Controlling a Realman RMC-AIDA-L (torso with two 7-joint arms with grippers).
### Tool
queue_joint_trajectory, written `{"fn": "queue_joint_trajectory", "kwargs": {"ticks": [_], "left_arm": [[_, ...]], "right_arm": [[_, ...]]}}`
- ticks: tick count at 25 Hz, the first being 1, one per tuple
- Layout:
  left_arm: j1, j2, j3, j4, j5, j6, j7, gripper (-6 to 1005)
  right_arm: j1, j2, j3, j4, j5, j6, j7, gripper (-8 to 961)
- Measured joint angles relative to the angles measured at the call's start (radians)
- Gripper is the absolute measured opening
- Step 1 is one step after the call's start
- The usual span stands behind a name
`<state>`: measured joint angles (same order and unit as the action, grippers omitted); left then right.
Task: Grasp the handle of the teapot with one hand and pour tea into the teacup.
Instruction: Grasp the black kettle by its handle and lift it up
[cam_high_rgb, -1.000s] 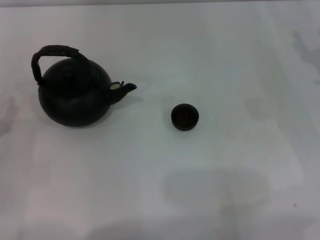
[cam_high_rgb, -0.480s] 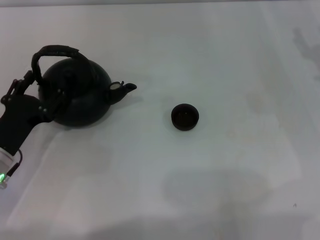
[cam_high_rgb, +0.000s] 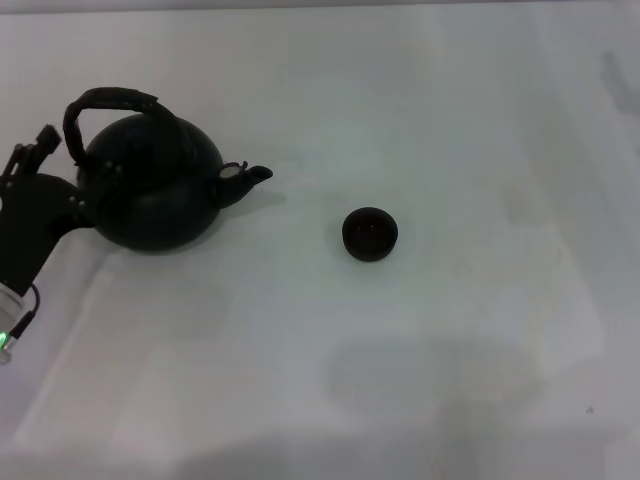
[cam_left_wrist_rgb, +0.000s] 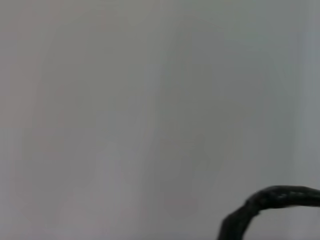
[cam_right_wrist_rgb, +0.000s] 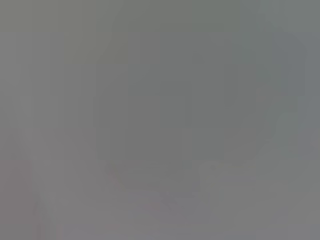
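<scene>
The teapot (cam_high_rgb: 152, 190) stands upright on the pale desk (cam_high_rgb: 420, 380), its short spout (cam_high_rgb: 248, 178) turned toward the teacup (cam_high_rgb: 370, 233). The cup sits alone on the desk, well apart from the pot and far from any jaws.

The left gripper (cam_high_rgb: 62, 175) comes in from the desk's left edge and sits low against the pot's rounded flank, on the side away from the spout. Its dark body merges with the dark pot, so the outline where the two meet is hard to separate. One finger (cam_high_rgb: 42, 140) shows above the wrist, just beside the near foot of the handle (cam_high_rgb: 110, 103); another dark part seems to overlap the pot's wall. The jaws look spread rather than clenched, and they grasp nothing. Whether any finger actually touches the pot cannot be told. The handle's arch rises above the jaws, free of them.

The arm behind the gripper is cut off by the picture's left edge, with a small green light (cam_high_rgb: 3, 340) at its lower end.

The left wrist view shows little: blank pale desk and one curved piece of the handle (cam_left_wrist_rgb: 270, 202), cut off at the corner. No fingers appear there.

The right wrist view is a featureless grey blur, and the right gripper is nowhere visible.
</scene>
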<state>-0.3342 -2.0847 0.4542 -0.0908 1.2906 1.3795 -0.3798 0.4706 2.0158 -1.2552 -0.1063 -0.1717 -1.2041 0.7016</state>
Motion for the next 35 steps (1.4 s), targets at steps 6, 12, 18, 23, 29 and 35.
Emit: {"fn": "queue_joint_trajectory", "kwargs": {"ticks": [6, 12, 18, 23, 29, 35], "left_arm": [[0.005, 0.000, 0.000, -0.017, -0.033, 0.010, -0.001, 886], [0.004, 0.000, 0.000, -0.019, -0.064, 0.007, -0.003, 887], [0.000, 0.000, 0.000, -0.020, -0.081, 0.002, -0.005, 886], [-0.007, 0.000, 0.000, -0.020, -0.106, -0.005, -0.004, 887], [-0.014, 0.000, 0.000, -0.019, -0.098, -0.012, 0.003, 863], [-0.023, 0.001, 0.004, -0.017, -0.098, -0.060, 0.004, 648]], "right_arm": [[0.000, -0.002, 0.033, 0.000, 0.000, 0.005, -0.002, 856], [0.005, -0.004, 0.034, -0.006, 0.000, 0.032, -0.002, 856], [0.005, -0.006, 0.034, -0.011, 0.000, 0.041, -0.001, 856], [0.005, -0.006, 0.035, -0.011, 0.000, 0.041, -0.001, 856], [0.006, -0.007, 0.038, -0.012, 0.000, 0.043, -0.001, 856], [0.008, -0.008, 0.046, -0.013, 0.000, 0.047, -0.001, 856]]}}
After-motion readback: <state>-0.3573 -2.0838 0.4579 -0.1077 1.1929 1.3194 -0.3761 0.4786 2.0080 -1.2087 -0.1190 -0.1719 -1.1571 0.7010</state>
